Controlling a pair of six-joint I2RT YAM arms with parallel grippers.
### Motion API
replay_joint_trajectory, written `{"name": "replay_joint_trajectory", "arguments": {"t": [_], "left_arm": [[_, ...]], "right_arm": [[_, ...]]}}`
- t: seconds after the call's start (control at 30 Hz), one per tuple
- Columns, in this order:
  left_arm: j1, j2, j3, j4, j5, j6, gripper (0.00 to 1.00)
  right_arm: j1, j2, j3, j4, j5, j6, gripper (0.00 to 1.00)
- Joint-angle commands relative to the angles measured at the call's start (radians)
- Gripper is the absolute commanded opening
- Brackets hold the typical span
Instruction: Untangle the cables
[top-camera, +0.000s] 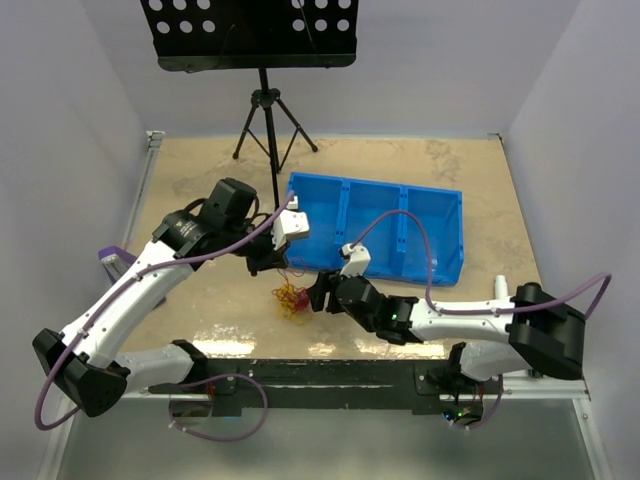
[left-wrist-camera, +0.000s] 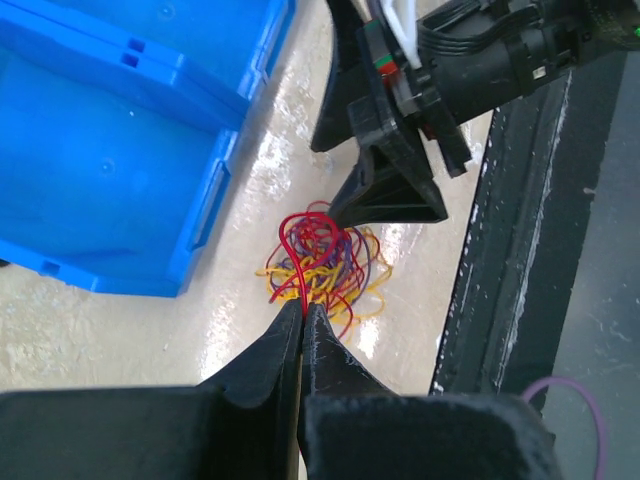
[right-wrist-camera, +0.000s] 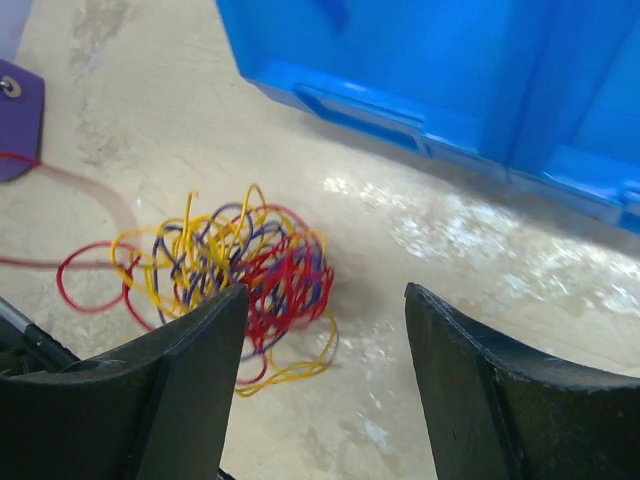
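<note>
Beige desk (top-camera: 200, 170) carries the tangled cables (right-wrist-camera: 240, 260); left claw (left-wrist-camera: 302, 308) pinches a red strand, right claw (right-wrist-camera: 325, 295) spread apart just beside

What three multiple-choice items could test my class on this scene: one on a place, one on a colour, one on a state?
1. Where does the cable tangle lie?
A. In the blue bin
B. On the table, outside the bin
C. On the music stand

2. Which colour is the strand that the left tool pinches?
A. Yellow
B. Green
C. Red

3. How does the right tool stand?
A. Open, holding nothing
B. Shut on the tangle
C. Shut on the bin's rim

Key:
1 B: the tangle lies on bare tabletop in front of the bin's near wall.
2 C: a red loop runs into the closed jaws.
3 A: its jaws stand apart, with part of the tangle showing between them.
</note>
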Motion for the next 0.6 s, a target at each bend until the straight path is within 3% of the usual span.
{"name": "replay_joint_trajectory", "arguments": {"t": [0.0,0.57], "left_arm": [[0.0,-0.019,0.073,-0.063,0.03,0.011,0.0],[-0.002,-0.105,0.074,-0.076,0.004,0.055,0.0]], "right_arm": [[0.011,0.056,0.094,0.103,0.012,-0.058,0.68],[0.149,0.328,0.199,0.219,-0.01,-0.018,0.62]]}}
